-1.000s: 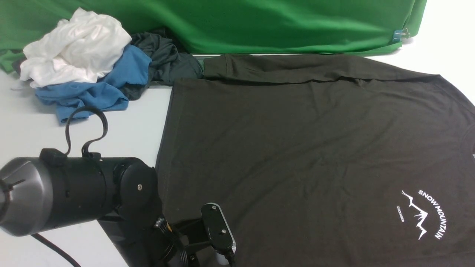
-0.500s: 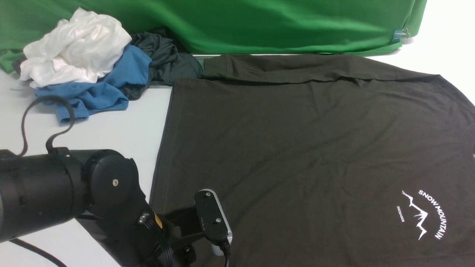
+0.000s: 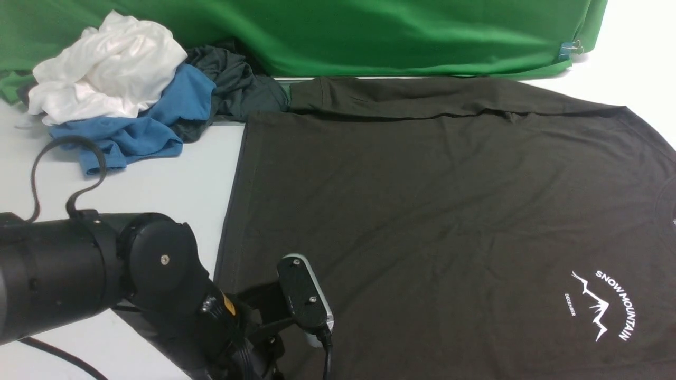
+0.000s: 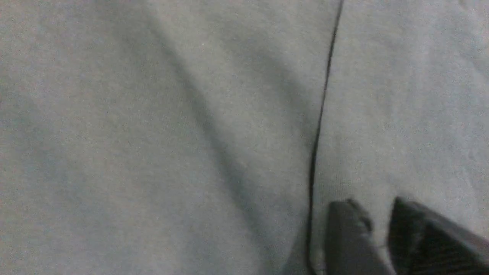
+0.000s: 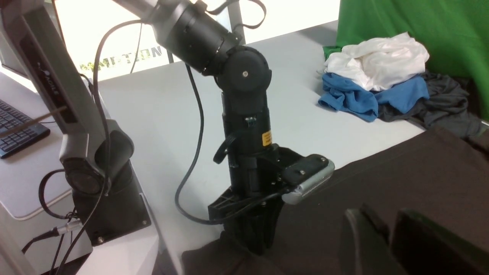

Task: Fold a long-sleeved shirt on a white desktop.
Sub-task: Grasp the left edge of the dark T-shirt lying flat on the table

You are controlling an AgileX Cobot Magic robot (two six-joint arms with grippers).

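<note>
The long-sleeved shirt [image 3: 422,211] lay flat on the counter [image 3: 174,200], middle to right edge. At its near-left hem corner the left jaws stood part-open, apparently gripping nothing; the right jaws hung narrowly parted, empty. The fold next called for pinching that corner.

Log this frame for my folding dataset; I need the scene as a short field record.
shirt: spread flat on desktop, print up, sleeve laid along far edge
left gripper: at shirt's near-left hem, jaws slightly apart
right gripper: over shirt, jaw state unclear
pile: white, blue, dark clothes, far left
</note>
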